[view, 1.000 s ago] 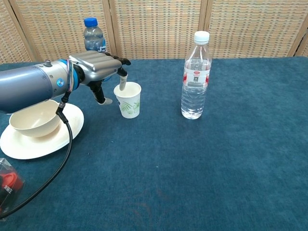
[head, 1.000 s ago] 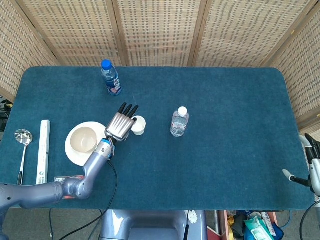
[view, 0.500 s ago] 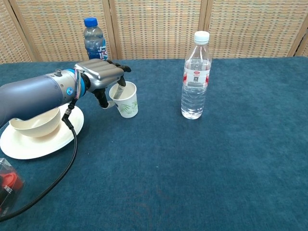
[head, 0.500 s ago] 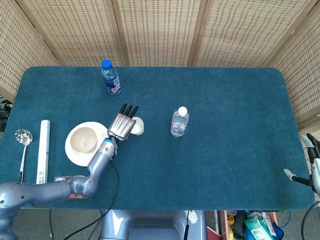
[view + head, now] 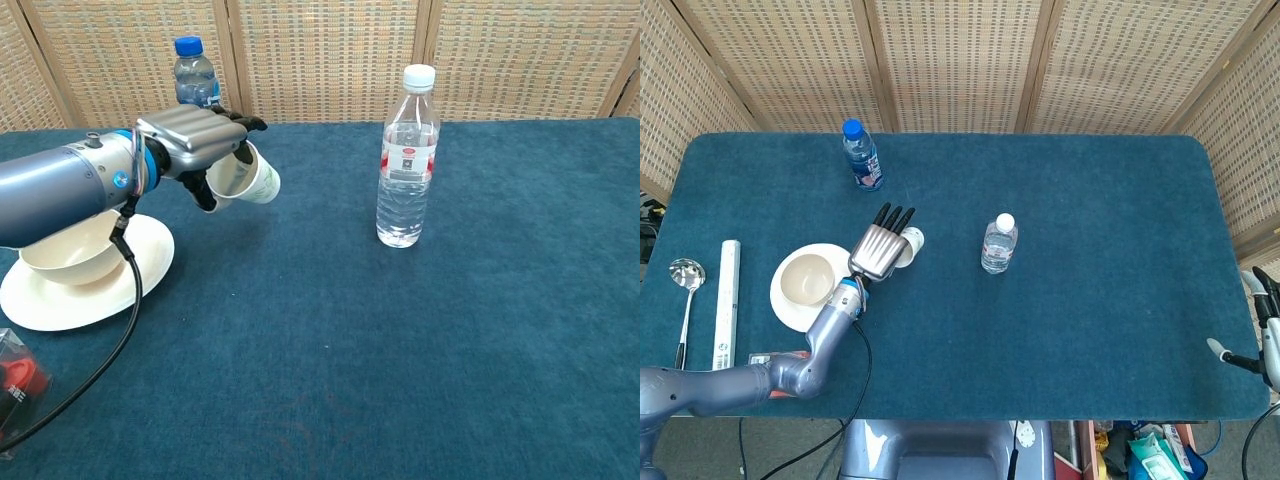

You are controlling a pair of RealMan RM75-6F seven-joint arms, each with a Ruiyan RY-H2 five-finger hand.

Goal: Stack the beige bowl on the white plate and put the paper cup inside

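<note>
The fingers [image 5: 245,124] of the left hand [image 5: 192,138] curl over the rim of the paper cup [image 5: 243,177], pinching it and holding it tilted, mouth turned toward the hand, clear of the cloth. In the head view the same left hand [image 5: 878,253] hides part of the cup [image 5: 911,243], which sits just beside the plate's far right edge.

One beige bowl [image 5: 68,256] rests in one white plate [image 5: 55,300], near the left forearm; from above the bowl [image 5: 806,279] sits centred on the plate [image 5: 783,310].

Only a small part of the right hand [image 5: 1264,322] shows at the lower right corner of the head view, off the table edge; its fingers are apart.

There are two water bottles: a clear one with a white cap [image 5: 407,157] standing upright mid-table, well apart from the cup, and a blue-capped one [image 5: 195,76] upright at the back. At the left edge lie one metal ladle [image 5: 685,290] and one long white box [image 5: 728,302], side by side.

The table is covered in a dark teal cloth [image 5: 1090,250]. Woven rattan screens [image 5: 960,60] stand behind and to both sides.
</note>
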